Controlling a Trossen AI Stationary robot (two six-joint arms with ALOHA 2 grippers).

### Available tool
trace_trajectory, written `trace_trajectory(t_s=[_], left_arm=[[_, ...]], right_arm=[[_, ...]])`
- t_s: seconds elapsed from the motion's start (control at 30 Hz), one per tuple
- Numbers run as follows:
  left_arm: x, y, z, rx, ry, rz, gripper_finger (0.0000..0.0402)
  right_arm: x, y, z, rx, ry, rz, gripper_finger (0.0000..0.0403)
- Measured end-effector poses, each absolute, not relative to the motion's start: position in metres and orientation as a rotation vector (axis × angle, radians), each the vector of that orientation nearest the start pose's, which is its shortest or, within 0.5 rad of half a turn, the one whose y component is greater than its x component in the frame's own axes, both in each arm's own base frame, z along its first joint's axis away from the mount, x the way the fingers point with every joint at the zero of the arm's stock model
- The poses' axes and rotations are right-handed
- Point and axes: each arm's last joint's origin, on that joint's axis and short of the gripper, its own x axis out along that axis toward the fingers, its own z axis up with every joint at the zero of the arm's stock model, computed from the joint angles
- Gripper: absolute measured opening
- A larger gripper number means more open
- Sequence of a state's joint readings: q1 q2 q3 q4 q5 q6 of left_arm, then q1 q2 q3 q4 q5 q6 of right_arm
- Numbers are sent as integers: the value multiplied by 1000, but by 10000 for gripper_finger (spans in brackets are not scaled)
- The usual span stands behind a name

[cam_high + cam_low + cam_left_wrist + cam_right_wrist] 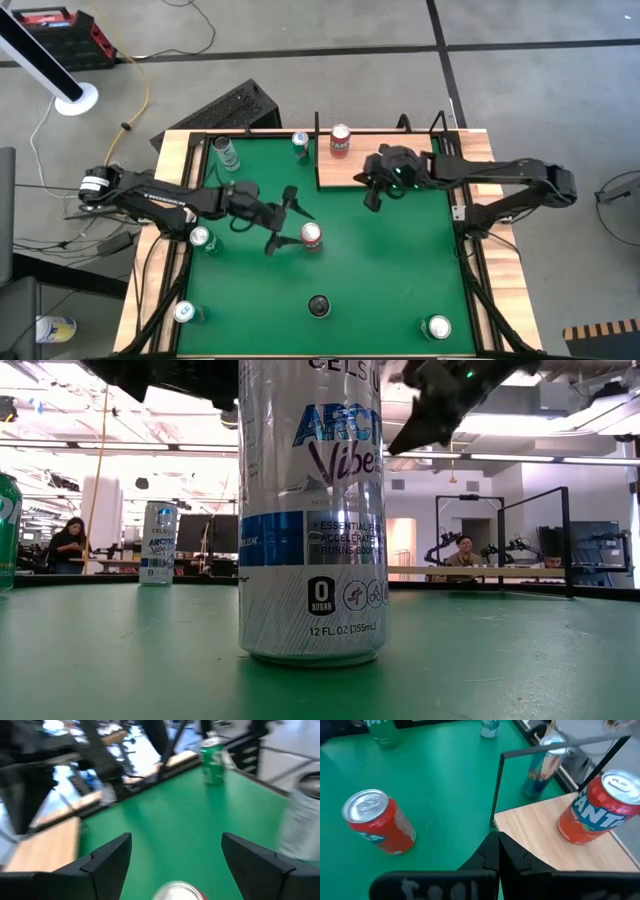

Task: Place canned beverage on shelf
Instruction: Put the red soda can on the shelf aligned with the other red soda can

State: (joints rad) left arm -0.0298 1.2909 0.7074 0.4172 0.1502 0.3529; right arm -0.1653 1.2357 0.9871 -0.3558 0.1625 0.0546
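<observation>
The shelf [385, 165] holds 1 orange Fanta can [340, 141], upright near its corner. A red can [311, 236] stands on the green tabletop [380, 270], just beside the left gripper [283, 222], whose fingers are spread apart. The right gripper [372, 190], fingers pressed together, hovers at the shelf's edge.

Two dark, slender arms of black jointed segments are seen from above. The left arm [150, 200] is marked with pale lettering along one link, and a white and silver cylindrical joint is carried at the end away from its gripper. The left gripper [287, 220] is formed of two thin black fingers [100, 865] with angular, faceted tips. The right arm [510, 180] is plain black; a small green light is shown on the right gripper [385, 180]
</observation>
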Motion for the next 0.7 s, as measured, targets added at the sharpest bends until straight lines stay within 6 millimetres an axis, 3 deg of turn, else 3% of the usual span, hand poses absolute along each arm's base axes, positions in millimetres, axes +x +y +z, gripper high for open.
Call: trace_trajectory(t_s=[0.3,0.7], left_arm=[[285,-23,253,272,136,-64,312],[284,-26,246,197,206,-58,332]], right_arm=[[251,-29,294,24,587,-361,23],[251,-30,293,32,592,-368,24]])
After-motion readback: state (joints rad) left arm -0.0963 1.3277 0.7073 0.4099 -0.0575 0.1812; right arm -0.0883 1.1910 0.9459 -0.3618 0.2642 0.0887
